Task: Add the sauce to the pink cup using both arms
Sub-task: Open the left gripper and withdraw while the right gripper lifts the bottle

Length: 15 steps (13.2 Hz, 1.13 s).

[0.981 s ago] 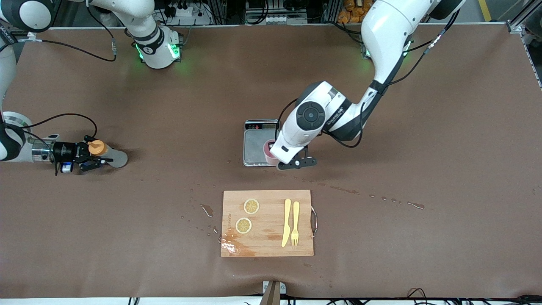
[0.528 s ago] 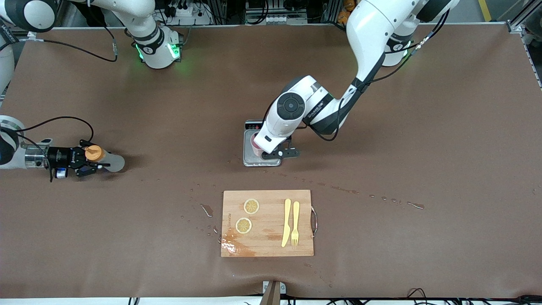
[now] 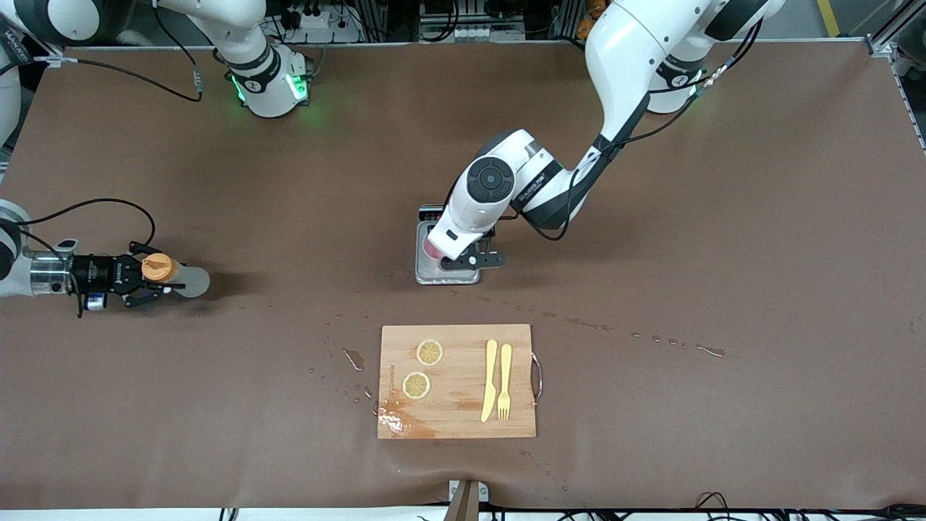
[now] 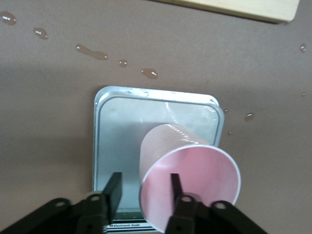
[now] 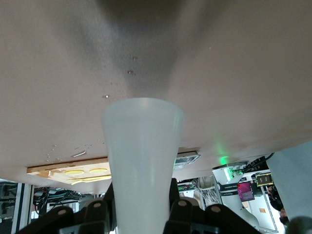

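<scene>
I saw the left gripper (image 4: 142,194) over the scale (image 4: 117,136), its fingers parted with one inside the rim of the pink cup (image 4: 190,183) standing on the plate. At the right arm's end of the table, my right gripper (image 3: 148,278) was clamped on the sauce (image 3: 177,277) bottle.

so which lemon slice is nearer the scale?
The lemon slice farther from the front camera; it lies closer to the scale than the other slice on the board.
</scene>
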Each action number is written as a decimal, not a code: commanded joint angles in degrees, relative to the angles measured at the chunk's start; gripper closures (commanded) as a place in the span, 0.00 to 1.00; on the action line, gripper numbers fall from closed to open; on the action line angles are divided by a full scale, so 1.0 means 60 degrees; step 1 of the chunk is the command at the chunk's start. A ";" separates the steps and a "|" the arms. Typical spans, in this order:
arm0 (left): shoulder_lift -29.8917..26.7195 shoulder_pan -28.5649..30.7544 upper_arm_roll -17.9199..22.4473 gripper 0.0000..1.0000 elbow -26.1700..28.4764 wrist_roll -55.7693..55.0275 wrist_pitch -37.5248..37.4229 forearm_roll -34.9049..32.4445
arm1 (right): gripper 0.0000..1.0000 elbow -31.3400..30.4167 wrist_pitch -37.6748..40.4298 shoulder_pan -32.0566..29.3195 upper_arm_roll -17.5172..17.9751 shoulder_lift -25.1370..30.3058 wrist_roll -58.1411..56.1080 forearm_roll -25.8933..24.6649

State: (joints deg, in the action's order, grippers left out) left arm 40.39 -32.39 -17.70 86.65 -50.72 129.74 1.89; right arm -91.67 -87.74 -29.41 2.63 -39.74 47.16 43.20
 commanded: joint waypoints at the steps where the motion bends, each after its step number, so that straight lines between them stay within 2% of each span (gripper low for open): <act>1: -0.0315 0.0022 0.0093 0.00 -0.0071 -0.0042 -0.0016 -0.0037 | 0.58 -0.0044 0.0122 0.0417 -0.0042 0.0732 0.0854 -0.0387; 6: -0.1339 0.0548 0.0137 0.00 -0.0071 0.0001 -0.0600 -0.0022 | 0.58 0.0189 0.0078 0.1164 -0.0042 0.1392 0.2142 -0.1044; 7: -0.1588 0.0869 0.0122 0.00 -0.0071 0.0030 -0.0878 -0.0037 | 0.58 0.0292 0.0078 0.1340 -0.0042 0.1524 0.2421 -0.1308; 10: -0.2568 0.1821 0.0137 0.00 -0.0057 0.0468 -0.2047 -0.0052 | 0.58 0.0628 0.0107 0.1794 -0.0042 0.1715 0.3344 -0.1398; 15: -0.3845 0.3931 0.0122 0.00 -0.0057 0.2884 -0.3720 -0.0052 | 0.58 0.0951 0.0020 0.2629 -0.0042 0.1920 0.4692 -0.1984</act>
State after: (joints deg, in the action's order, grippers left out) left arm 20.36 -12.29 -16.48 84.72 -37.20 109.66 1.82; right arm -86.71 -87.95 -15.52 2.66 -29.74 71.39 32.67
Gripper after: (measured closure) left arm 0.000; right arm 0.577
